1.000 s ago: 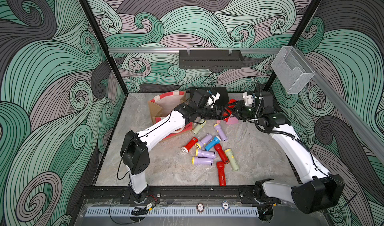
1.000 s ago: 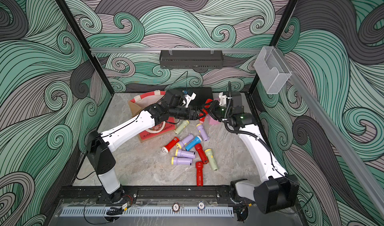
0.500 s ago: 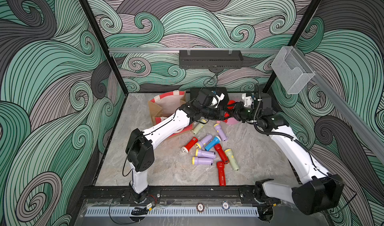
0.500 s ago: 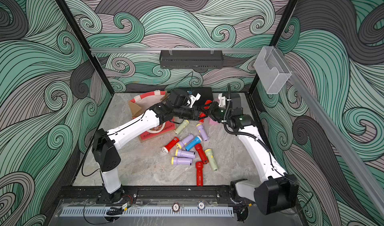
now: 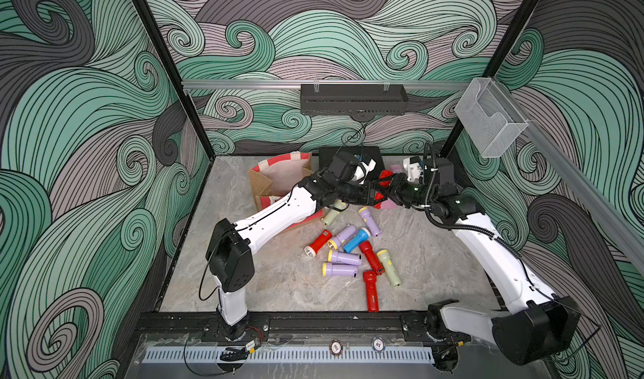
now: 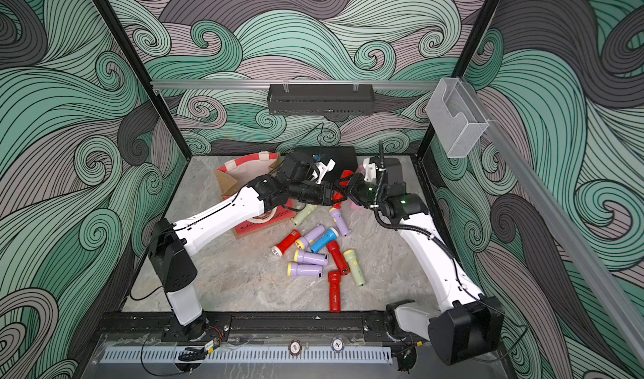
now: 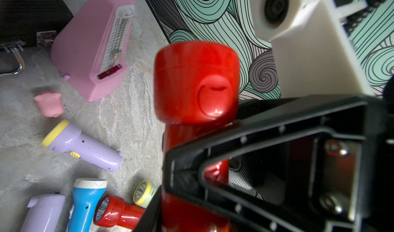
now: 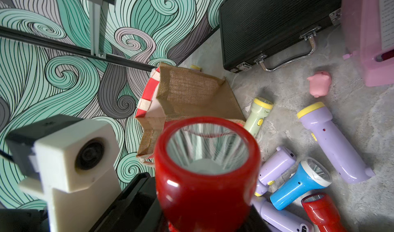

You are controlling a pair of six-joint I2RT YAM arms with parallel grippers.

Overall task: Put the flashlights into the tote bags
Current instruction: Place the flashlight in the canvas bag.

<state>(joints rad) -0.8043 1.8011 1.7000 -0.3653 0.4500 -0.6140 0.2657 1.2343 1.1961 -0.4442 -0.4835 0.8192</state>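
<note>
We see green-and-grey swirl walls (image 5: 87,133) enclosing a marbled grey tabletop (image 5: 278,290). An open tote bag (image 5: 278,173) sits at the back, loose flashlights (image 5: 343,258) scattered before it. The left end effector (image 5: 371,194) pinches a red flashlight (image 7: 195,81) beside the bag; the right end effector (image 5: 392,189) grips it too.

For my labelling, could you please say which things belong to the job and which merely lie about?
Job: red plastic flashlight held aloft; loose plastic flashlights (red, lilac, green, blue); red-white-rimmed jute tote bag.
Lying about: pink pyramid-shaped metronome; pink pig figure; black ribbed case.
</note>
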